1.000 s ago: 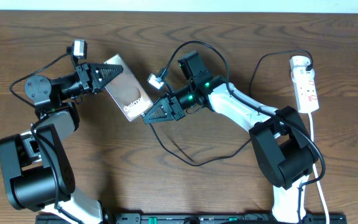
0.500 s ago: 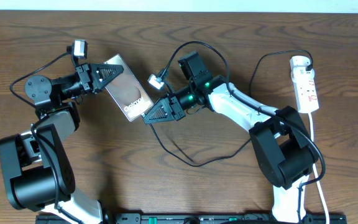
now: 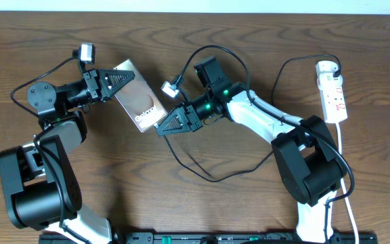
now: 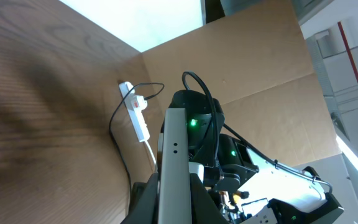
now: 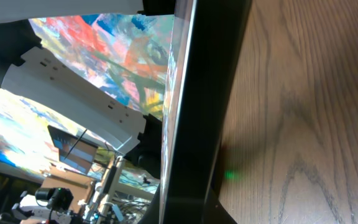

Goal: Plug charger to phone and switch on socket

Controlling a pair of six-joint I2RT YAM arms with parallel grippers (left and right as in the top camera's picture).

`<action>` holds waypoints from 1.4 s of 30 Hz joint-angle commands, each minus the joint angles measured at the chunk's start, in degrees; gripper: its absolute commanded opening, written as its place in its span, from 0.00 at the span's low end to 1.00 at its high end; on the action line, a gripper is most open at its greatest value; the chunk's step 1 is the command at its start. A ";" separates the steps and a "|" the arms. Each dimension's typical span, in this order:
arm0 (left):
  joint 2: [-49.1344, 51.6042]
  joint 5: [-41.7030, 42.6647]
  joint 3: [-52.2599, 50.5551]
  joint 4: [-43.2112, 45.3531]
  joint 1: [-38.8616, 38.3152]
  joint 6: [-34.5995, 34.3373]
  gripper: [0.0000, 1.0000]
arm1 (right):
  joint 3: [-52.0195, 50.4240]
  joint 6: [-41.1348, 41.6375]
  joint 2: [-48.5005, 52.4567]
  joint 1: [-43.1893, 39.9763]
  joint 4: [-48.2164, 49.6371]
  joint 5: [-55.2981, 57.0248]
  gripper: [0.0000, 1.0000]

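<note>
The silver phone (image 3: 139,97) with "Galaxy" lettering is held off the table between both arms. My left gripper (image 3: 119,79) is shut on its upper-left end; the phone's grey edge (image 4: 174,163) fills the jaws in the left wrist view. My right gripper (image 3: 161,126) is shut at its lower-right end; the charger cable's plug sits between those fingers. The black charger cable (image 3: 212,177) loops over the table from the right gripper to the adapter (image 3: 335,66) at the white socket (image 3: 333,93). The plug tip is hidden at the right fingertips.
The socket strip (image 4: 136,113) lies at the far right edge with its white cord (image 3: 344,159) running toward the front. The cable loop lies on the table's middle below the right arm. A cardboard wall (image 4: 253,68) stands at the table's right side.
</note>
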 commanded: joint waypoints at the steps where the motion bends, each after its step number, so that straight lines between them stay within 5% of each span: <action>1: -0.94 -0.74 0.94 0.92 -0.04 2.47 0.07 | 0.13 0.24 0.52 0.28 -0.35 -4.24 0.01; 22: -0.94 -0.52 0.94 0.90 1.66 2.97 0.07 | 0.13 -0.02 0.52 0.28 -0.44 -4.22 0.01; 42: -0.94 -1.16 0.94 0.87 1.66 -3.72 0.07 | 0.13 -0.44 0.52 0.35 -0.48 -1.64 0.01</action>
